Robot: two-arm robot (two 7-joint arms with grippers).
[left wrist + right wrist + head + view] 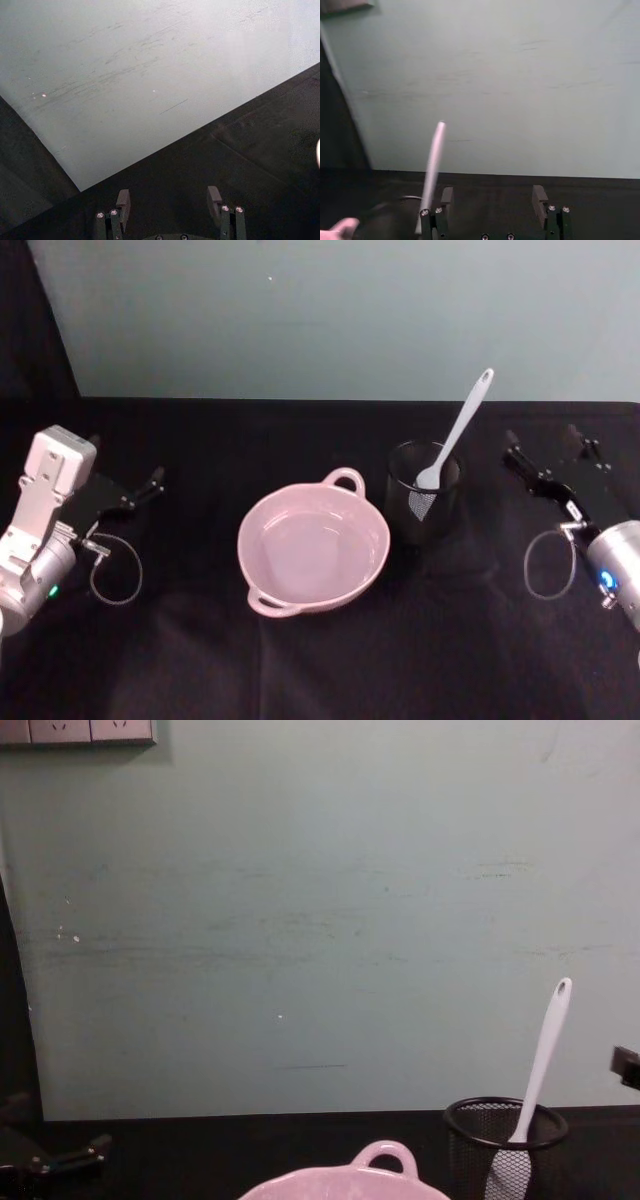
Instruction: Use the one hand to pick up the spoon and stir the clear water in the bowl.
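The spoon (455, 433) stands scoop-down in a black mesh cup (424, 502), just right of the bowl (313, 549), its handle leaning up and to the right. It looks light, stiff and smooth, so likely a little slippery; the free upper handle seems the best place to grip. One spoon, one bowl, one cup, two arms. The right end effector (522, 467) is moving near the cup's right side, fingers (538, 197) apart and empty. The left end effector (152, 480) sits parked at the far left of the surface (200, 660), also apart.
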